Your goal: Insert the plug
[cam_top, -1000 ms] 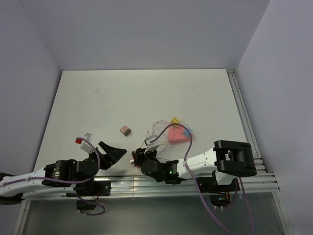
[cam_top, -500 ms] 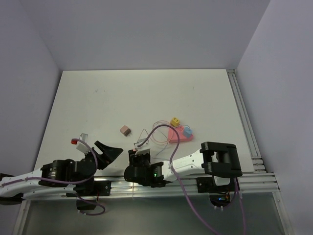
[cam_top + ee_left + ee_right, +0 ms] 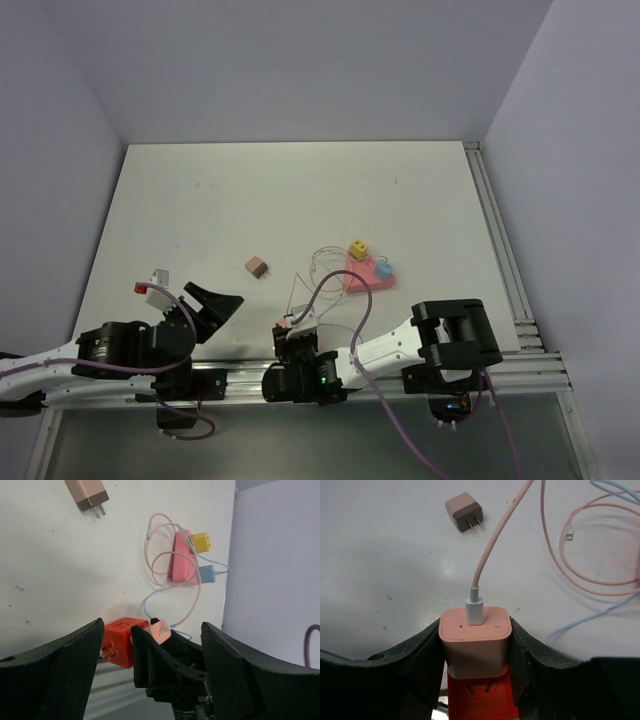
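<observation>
My right gripper (image 3: 475, 650) is shut on a pink charger plug (image 3: 475, 642) with a pink cable (image 3: 495, 545) running out of its top. The plug sits flush against a red cube socket (image 3: 480, 697); its prongs are hidden. In the left wrist view the plug (image 3: 161, 630) touches the red cube (image 3: 120, 641) by the near rail. My left gripper (image 3: 152, 625) is open and empty, its fingers (image 3: 55, 670) wide either side of that spot but apart from it. In the top view the right gripper (image 3: 290, 335) is at the near edge and the left gripper (image 3: 208, 303) lies to its left.
A brown plug adapter (image 3: 257, 266) lies loose on the table, also in the right wrist view (image 3: 464, 511). A pink block (image 3: 365, 277) with a yellow plug (image 3: 357, 246), a blue plug (image 3: 383, 270) and looped cables lies right of centre. A metal rail (image 3: 520, 300) runs along the right edge.
My right gripper has carried the pink plug a little toward the near rail. My left gripper has drawn back to the left.
</observation>
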